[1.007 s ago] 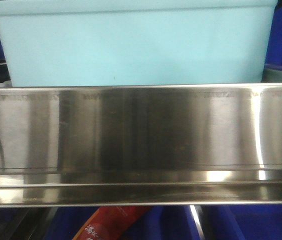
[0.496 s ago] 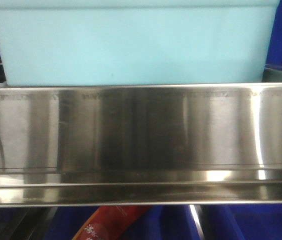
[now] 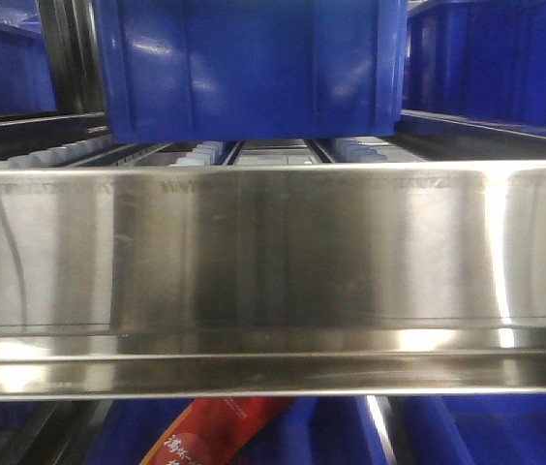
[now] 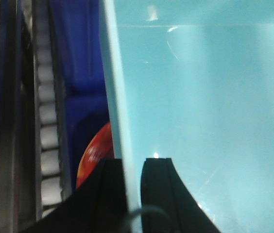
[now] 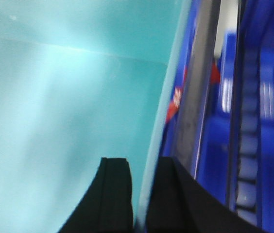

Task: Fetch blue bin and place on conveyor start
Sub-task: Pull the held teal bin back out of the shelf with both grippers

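The blue bin (image 4: 200, 97), a pale aqua tub, fills most of the left wrist view. My left gripper (image 4: 133, 162) is shut on its left wall, one black finger (image 4: 109, 194) outside and one inside. In the right wrist view the same bin (image 5: 54, 97) fills the left side. My right gripper (image 5: 142, 162) is shut on its right wall, with one finger (image 5: 115, 194) inside the tub. The bin does not show in the front view. The conveyor start is out of view.
A shiny stainless-steel shelf rail (image 3: 273, 262) spans the front view. Behind it a dark royal-blue bin (image 3: 254, 68) sits on white roller tracks (image 3: 196, 153). A red package (image 3: 215, 431) lies below the rail. More dark blue bins (image 5: 268, 97) and a roller track (image 4: 47, 121) flank the tub.
The pale aqua bin stood just behind the steel rail in the front view, then rose out of that view. The dark blue bin and rollers behind it now show.
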You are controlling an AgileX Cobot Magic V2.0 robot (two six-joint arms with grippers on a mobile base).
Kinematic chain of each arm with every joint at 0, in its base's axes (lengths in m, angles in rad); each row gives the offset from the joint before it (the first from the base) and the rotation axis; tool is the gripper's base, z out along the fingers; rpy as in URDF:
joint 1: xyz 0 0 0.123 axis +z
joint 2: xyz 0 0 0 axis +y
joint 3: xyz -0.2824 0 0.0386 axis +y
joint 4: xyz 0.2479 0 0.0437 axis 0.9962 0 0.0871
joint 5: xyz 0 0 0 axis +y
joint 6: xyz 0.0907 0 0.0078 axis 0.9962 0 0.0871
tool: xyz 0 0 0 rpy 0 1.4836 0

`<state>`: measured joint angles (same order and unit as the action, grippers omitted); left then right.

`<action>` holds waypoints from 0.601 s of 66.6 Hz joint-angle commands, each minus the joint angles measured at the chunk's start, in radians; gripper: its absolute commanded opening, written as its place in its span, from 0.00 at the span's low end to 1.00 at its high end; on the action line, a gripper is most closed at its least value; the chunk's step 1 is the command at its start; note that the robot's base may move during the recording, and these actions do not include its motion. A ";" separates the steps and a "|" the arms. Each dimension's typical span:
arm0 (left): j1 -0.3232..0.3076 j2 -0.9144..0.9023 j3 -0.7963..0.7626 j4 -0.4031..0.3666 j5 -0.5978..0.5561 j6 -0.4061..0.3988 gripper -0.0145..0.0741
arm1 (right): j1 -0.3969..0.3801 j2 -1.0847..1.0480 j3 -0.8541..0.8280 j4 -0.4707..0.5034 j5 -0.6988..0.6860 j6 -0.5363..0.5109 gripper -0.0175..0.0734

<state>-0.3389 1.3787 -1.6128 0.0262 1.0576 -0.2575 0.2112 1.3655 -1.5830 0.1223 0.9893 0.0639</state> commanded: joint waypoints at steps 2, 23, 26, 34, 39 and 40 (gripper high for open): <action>-0.005 -0.038 -0.008 -0.014 -0.050 0.009 0.04 | -0.002 -0.047 -0.011 -0.018 -0.058 -0.027 0.03; -0.005 -0.036 -0.008 -0.014 -0.059 0.009 0.04 | -0.002 -0.055 -0.011 -0.018 -0.076 -0.027 0.03; -0.005 -0.036 -0.008 -0.014 -0.059 0.009 0.04 | -0.002 -0.055 -0.011 -0.018 -0.081 -0.027 0.03; -0.005 -0.036 -0.008 -0.012 -0.059 0.009 0.04 | -0.002 -0.055 -0.011 -0.018 -0.081 -0.027 0.03; -0.005 -0.036 -0.008 -0.012 -0.059 0.009 0.04 | -0.002 -0.055 -0.011 -0.018 -0.081 -0.027 0.03; -0.005 -0.036 -0.008 -0.012 -0.059 0.009 0.04 | -0.002 -0.055 -0.011 -0.018 -0.081 -0.027 0.03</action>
<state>-0.3410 1.3560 -1.6128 0.0145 1.0342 -0.2595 0.2112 1.3243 -1.5830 0.1223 0.9501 0.0639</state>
